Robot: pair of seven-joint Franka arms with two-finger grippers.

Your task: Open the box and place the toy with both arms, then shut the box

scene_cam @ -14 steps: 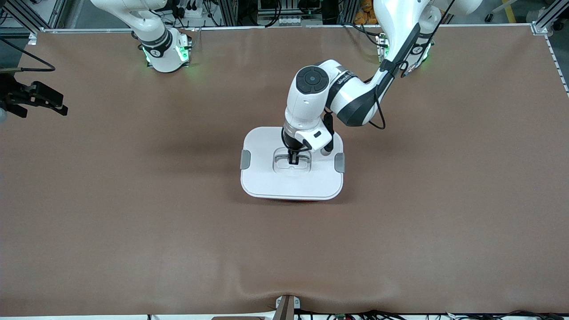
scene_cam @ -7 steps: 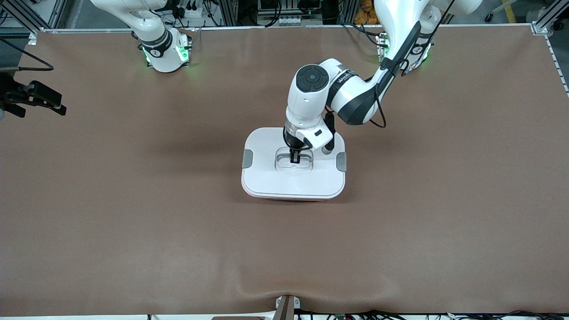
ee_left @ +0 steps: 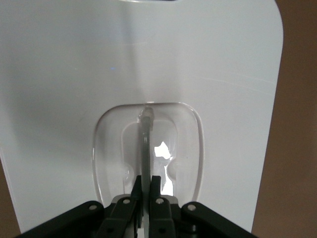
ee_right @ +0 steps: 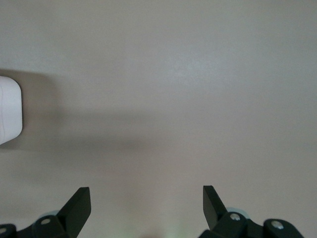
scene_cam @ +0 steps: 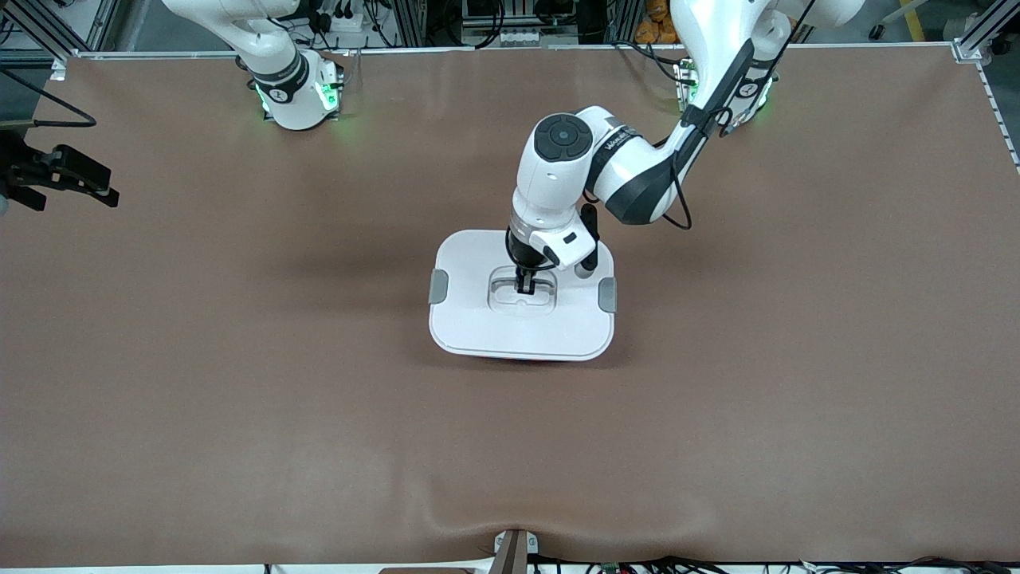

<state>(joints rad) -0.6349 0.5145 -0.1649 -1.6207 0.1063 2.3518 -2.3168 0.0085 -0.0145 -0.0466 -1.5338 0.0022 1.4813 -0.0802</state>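
The box stands mid-table under its white lid (scene_cam: 478, 319), with a grey clip (scene_cam: 437, 286) at each end. Only a thin pink strip of the tub (scene_cam: 526, 360) shows at the lid's near edge. My left gripper (scene_cam: 525, 288) comes straight down on the lid's middle and is shut on the clear handle (ee_left: 147, 134) in its recess; the left wrist view shows the gripper (ee_left: 147, 181) pinching the handle's thin blade. My right gripper (scene_cam: 96, 187) hangs open and empty over the right arm's end of the table, seen open over bare mat (ee_right: 146, 193). The toy is out of view.
The brown mat (scene_cam: 717, 414) covers the whole table, with a ripple at its near edge (scene_cam: 478, 522). A white corner (ee_right: 10, 111) shows at the edge of the right wrist view. Both arm bases (scene_cam: 299, 96) glow green along the table's back edge.
The lid, held by my left gripper, shifted slightly toward the left arm's end, then back toward the right arm's end. The pink strip at its near edge has narrowed. The right arm barely moved.
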